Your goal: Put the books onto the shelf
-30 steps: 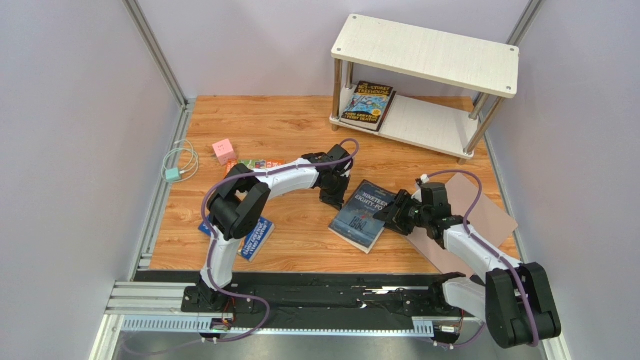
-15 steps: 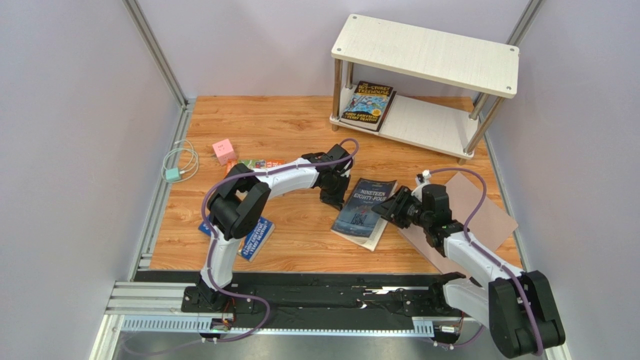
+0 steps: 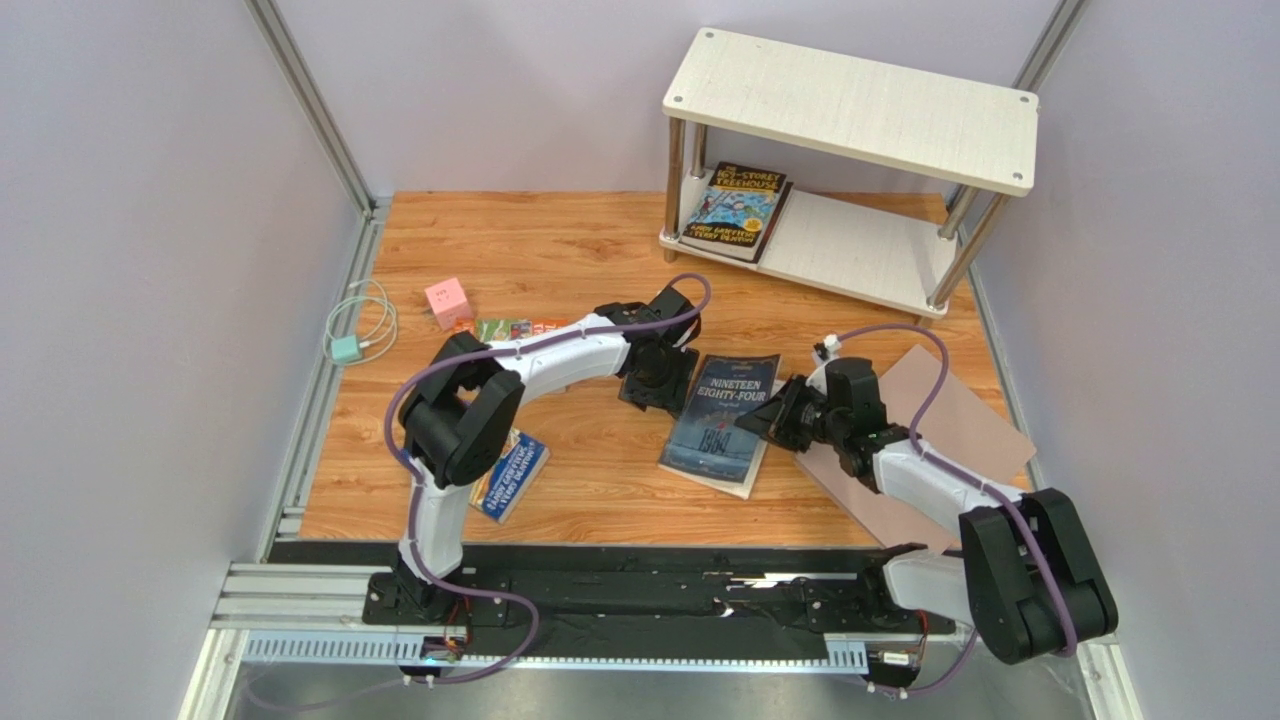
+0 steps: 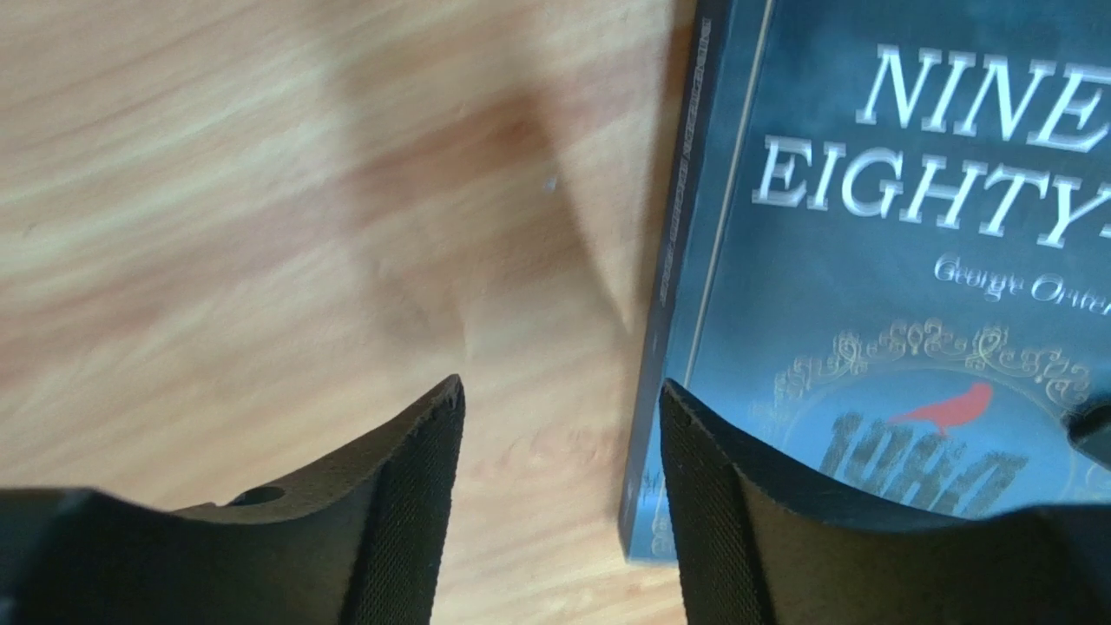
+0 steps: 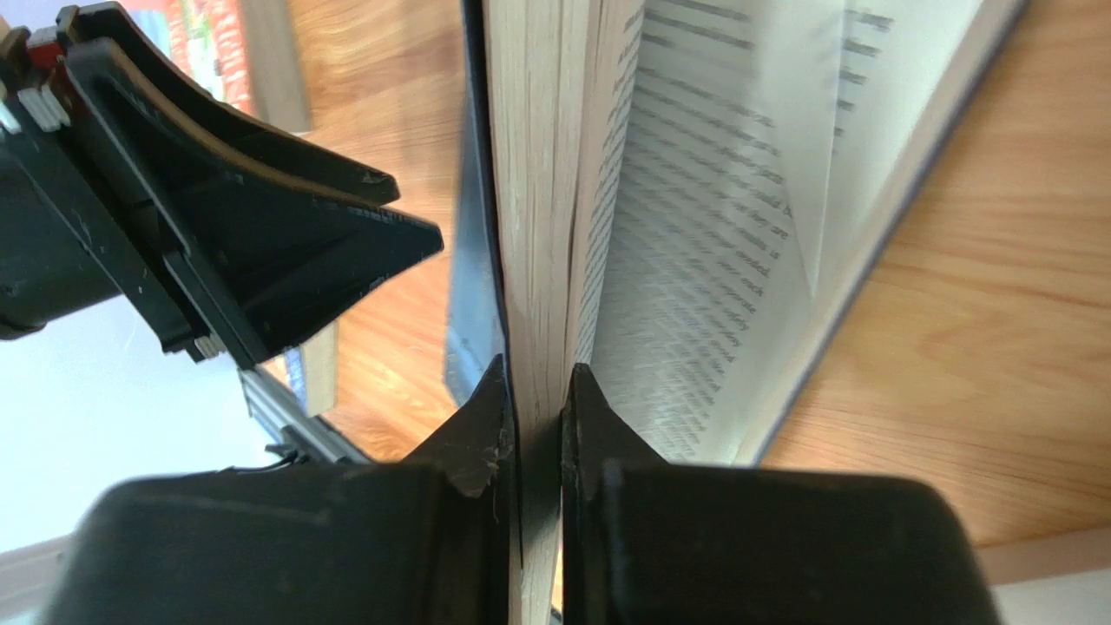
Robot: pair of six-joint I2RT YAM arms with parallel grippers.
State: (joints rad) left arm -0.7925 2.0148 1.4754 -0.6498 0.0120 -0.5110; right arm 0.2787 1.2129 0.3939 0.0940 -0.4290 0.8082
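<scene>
Just swapped grips. Let go with left end effector (image 4: 561, 404), now wide beside the spine of the dark blue book (image 3: 729, 408). Clamped right end effector (image 5: 535, 391) onto cover plus some pages, rest fanning loose. Still down mid table (image 3: 496, 255), well apart from shelf (image 3: 857, 105) at far right corner.

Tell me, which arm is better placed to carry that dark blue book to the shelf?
Probably the right: the right gripper is shut on pages of the dark blue book, and the shelf stands nearer it. The left gripper is open beside the spine, holding nothing.
</scene>
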